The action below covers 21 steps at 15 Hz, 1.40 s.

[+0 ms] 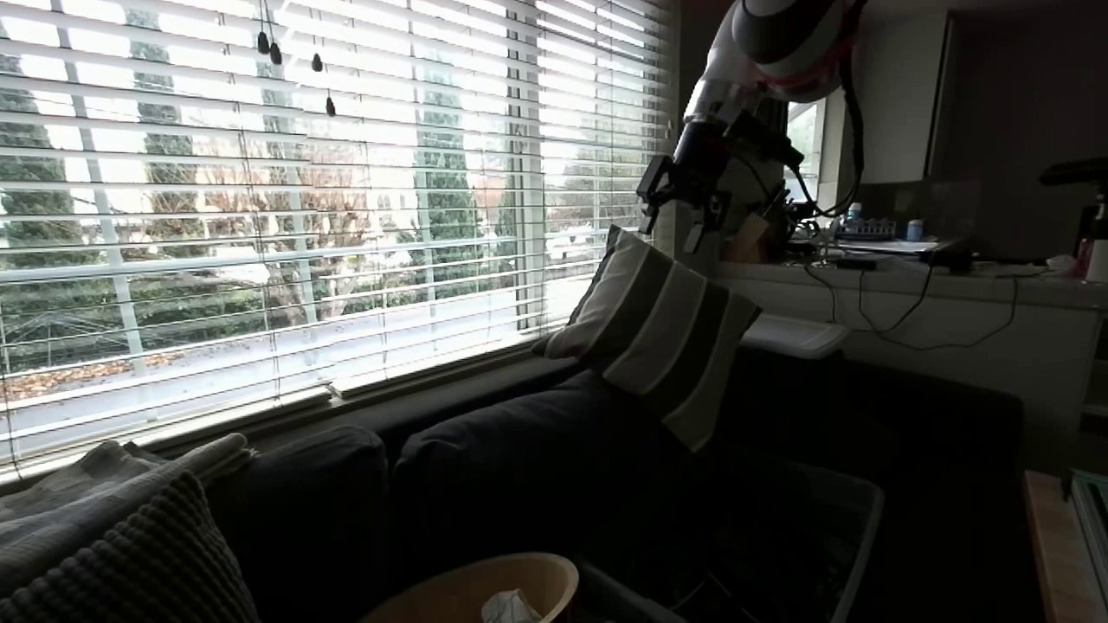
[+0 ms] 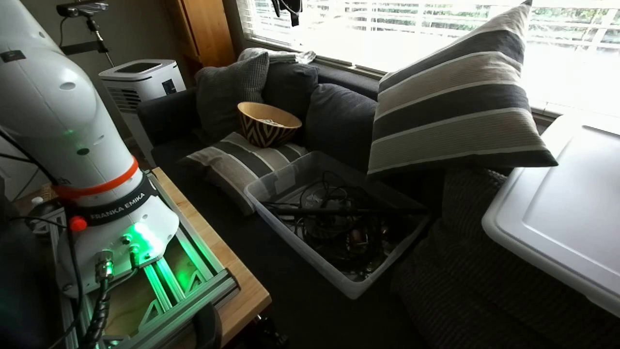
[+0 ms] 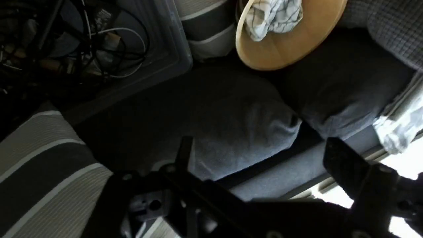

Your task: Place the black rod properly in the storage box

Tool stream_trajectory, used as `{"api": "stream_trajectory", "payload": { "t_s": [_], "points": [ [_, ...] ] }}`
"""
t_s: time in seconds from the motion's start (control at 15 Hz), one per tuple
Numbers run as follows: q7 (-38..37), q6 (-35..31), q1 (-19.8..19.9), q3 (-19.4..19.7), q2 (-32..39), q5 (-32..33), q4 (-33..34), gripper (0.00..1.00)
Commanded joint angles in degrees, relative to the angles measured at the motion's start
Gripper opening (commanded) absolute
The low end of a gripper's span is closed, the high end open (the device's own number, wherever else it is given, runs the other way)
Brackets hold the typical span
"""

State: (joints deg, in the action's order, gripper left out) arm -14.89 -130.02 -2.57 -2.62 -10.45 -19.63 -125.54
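Observation:
The black rod (image 2: 348, 212) lies lengthwise across the clear plastic storage box (image 2: 300, 248), over a tangle of dark cables. Its far end comes close to the box's rim; I cannot tell whether it rests on it. In the wrist view a dark straight bar that looks like the rod (image 3: 49, 24) crosses the box (image 3: 176, 43) at upper left. The box (image 1: 861, 554) is very dark in an exterior view, and the rod cannot be made out there. My gripper (image 1: 672, 229) is open and empty, high above the sofa by the window. Its spread fingers also show in the wrist view (image 3: 259, 145).
A striped pillow (image 2: 450, 102) stands tilted beside the box, below my gripper (image 1: 672, 229). A wooden bowl (image 2: 266, 131) holding a cloth sits on another striped pillow (image 2: 237, 160). A white lid (image 2: 566, 194) lies at the right. Window blinds (image 1: 346, 216) are close to the arm.

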Motion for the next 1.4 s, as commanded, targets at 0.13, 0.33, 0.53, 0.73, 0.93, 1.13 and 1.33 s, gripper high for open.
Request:
{"api": "stream_trajectory", "payload": {
  "t_s": [0.13,0.33,0.53,0.73,0.93,1.13,1.33],
  "points": [
    [-8.28,-11.14,3.95,1.99,7.29,3.54,-3.9,1.0],
    [-13.7,-16.14,5.21,3.43,11.47,7.85,-6.01,1.0],
    [-19.99,-20.81,5.12,5.06,15.39,13.85,-7.69,1.0],
    [-25.27,-23.29,4.31,6.89,19.39,16.01,-8.21,1.0],
    [-26.24,-23.78,3.96,7.49,23.68,13.79,-7.7,1.0],
    [-24.13,-24.3,4.63,7.07,28.21,10.13,-6.82,1.0],
    [-23.21,-26.74,5.23,7.15,32.42,6.77,-6.41,1.0]
  ]
}}
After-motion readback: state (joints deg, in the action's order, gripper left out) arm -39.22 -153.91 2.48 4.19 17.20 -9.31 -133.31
